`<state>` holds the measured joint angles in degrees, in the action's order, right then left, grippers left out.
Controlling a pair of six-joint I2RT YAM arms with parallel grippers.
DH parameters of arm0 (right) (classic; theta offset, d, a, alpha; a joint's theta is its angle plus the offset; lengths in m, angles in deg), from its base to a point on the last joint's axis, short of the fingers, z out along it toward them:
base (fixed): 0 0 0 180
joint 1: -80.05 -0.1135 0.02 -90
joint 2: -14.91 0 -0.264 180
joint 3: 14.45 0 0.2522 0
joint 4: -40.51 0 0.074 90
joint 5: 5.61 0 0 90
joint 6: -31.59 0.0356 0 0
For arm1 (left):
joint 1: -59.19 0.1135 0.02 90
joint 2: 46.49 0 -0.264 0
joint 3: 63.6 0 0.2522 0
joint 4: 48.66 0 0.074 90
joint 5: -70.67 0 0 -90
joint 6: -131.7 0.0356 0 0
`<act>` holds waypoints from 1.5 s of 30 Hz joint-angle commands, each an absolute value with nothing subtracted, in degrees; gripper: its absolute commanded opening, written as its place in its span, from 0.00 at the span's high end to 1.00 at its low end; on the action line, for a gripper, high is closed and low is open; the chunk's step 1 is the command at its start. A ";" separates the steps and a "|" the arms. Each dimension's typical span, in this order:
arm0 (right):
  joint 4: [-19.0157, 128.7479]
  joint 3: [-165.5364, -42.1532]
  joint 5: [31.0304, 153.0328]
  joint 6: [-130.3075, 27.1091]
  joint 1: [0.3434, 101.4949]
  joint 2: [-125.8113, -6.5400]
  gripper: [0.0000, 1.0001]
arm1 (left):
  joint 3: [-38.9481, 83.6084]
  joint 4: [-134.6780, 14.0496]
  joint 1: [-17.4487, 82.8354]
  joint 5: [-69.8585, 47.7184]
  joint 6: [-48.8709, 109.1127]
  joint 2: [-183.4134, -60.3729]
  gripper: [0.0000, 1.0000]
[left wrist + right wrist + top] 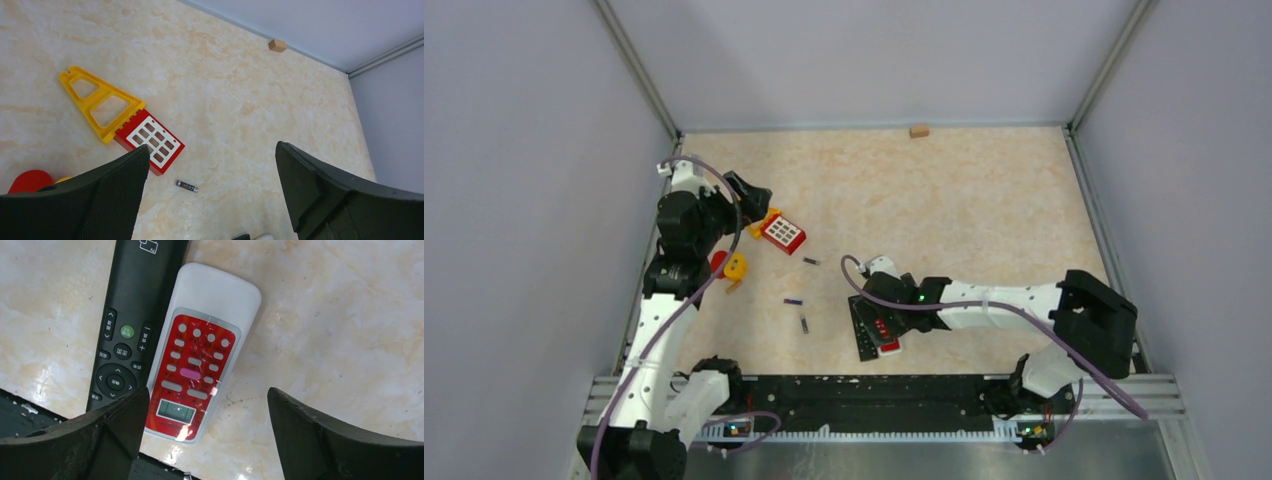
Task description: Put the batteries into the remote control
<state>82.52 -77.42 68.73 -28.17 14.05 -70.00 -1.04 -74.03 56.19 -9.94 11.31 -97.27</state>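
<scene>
Dark batteries (810, 261), three, lie loose and well apart on the marbled tabletop (984, 200), between the toys and the remotes. The white-and-red remote (200, 355) lies face up, touching a black remote (135, 315). The right gripper (206, 400) hangs over it, jaws wide, holding nothing. The left gripper (210, 150), equally wide and empty, frames one battery near a red window block (150, 142) and a yellow frame (100, 102).
</scene>
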 commanded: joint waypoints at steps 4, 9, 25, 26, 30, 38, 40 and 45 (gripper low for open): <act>85.48 -82.81 66.80 -27.82 13.51 -75.15 0.14 | -1.59 -72.58 56.10 -10.05 11.42 -96.97 0.01; 85.74 -83.19 67.49 -27.41 13.51 -76.26 0.14 | -1.97 -72.04 56.09 -10.46 11.59 -96.56 0.01; 87.29 -82.98 61.43 -22.47 16.58 -71.30 0.15 | -1.71 -72.51 56.11 -10.51 11.82 -97.28 0.01; 85.96 -82.58 62.67 -23.40 16.53 -70.49 0.13 | -1.68 -72.52 56.07 -10.54 11.87 -97.20 0.01; 82.17 -81.08 68.24 -26.76 16.68 -69.03 0.11 | -1.74 -72.77 56.12 -10.62 11.91 -97.03 0.01; 86.48 -83.11 69.44 -34.17 18.14 -73.53 0.16 | -1.70 -71.41 56.06 -6.21 11.43 -96.93 0.01; 86.97 -83.14 69.64 -35.23 18.57 -74.43 0.19 | -1.35 -70.45 56.01 -2.93 11.18 -97.26 0.01; 86.98 -83.14 68.87 -36.49 19.04 -76.26 0.23 | -1.35 -69.53 56.04 -1.12 10.27 -97.48 0.01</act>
<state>86.80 -81.51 69.25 -33.92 18.49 -74.81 -1.44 -73.38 56.14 -4.24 11.16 -97.53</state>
